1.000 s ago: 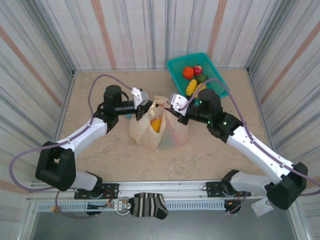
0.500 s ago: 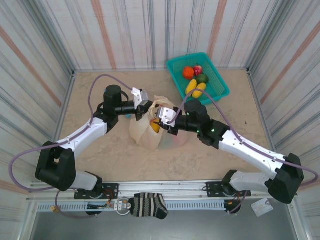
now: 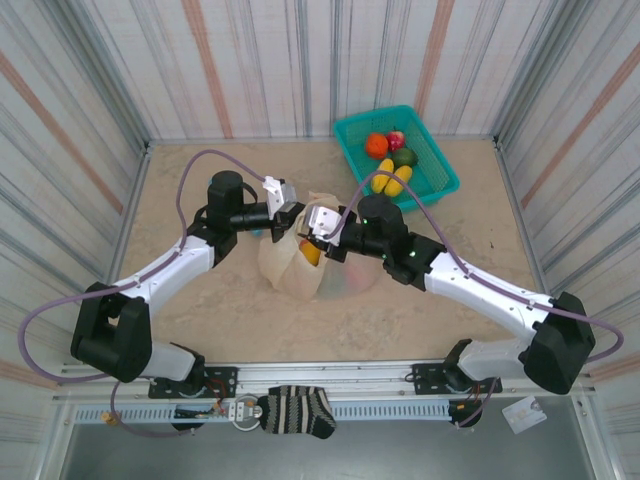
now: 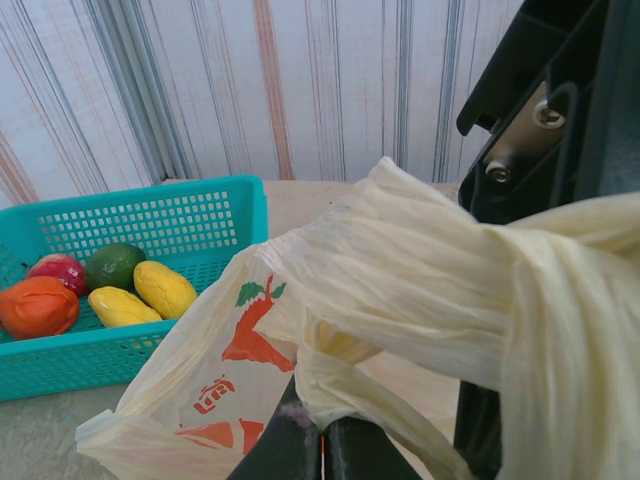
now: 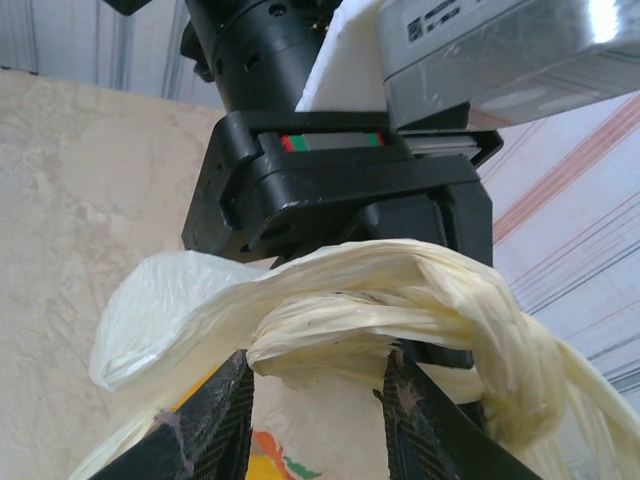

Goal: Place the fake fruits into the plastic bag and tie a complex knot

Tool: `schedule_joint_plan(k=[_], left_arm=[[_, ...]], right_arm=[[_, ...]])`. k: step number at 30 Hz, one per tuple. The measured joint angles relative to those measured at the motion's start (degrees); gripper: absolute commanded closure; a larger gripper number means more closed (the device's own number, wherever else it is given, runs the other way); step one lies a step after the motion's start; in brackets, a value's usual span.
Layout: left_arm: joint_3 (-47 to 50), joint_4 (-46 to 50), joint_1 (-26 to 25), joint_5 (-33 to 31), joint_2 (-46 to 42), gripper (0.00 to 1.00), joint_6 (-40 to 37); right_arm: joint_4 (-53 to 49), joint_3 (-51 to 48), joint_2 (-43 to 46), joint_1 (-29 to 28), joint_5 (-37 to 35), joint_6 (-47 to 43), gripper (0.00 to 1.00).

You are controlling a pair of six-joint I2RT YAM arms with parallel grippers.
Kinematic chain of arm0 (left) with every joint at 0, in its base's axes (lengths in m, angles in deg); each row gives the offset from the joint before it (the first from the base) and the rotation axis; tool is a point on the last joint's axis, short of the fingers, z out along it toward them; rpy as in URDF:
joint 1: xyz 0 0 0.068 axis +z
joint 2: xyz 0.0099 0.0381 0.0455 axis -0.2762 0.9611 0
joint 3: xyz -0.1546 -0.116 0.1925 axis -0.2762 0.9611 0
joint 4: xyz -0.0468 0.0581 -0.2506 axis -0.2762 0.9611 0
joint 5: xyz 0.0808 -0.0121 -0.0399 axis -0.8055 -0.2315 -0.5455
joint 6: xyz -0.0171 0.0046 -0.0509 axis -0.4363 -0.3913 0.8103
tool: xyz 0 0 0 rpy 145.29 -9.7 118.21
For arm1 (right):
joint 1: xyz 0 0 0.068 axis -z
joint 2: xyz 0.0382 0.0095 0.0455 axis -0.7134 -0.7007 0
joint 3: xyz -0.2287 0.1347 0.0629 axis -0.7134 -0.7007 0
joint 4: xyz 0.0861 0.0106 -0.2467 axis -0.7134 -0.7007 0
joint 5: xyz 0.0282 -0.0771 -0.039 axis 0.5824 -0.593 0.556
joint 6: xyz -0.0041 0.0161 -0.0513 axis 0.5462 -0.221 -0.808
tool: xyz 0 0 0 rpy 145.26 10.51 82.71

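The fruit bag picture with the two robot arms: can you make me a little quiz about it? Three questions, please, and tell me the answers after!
1. True or false: the teal basket is empty.
2. How many fake fruits lie in the teal basket? A: two. B: five. C: nine.
3. What is the left gripper shut on?

Key: 1 is false, because there are fruits lying in it. 2 is B: one orange, one red, one green and two yellow. 3 is a handle of the plastic bag.
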Motion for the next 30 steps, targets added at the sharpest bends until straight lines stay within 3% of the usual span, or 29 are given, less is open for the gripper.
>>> schedule_joint_plan(k=[15,17,23,30], left_arm=[[0.0,0.02,0.0,0.0,0.0,1.0,0.0],[0.0,0.02,0.0,0.0,0.0,1.0,0.0],[0.0,0.02,0.0,-0.02,0.0,1.0,0.0],[0.0,0.0,0.0,-0.44,0.0,1.0,0.09]], right_arm=[[2.03,0.46,-2.4,0.0,1.73,3.89,0.63],[2.1,0.57,-2.89,-0.04,1.84,4.31,0.67],[3.02,1.16,-3.5,-0.11,2.43,5.92,0.99],[2.4,1.03,-2.69,-0.11,3.02,5.81,1.0]])
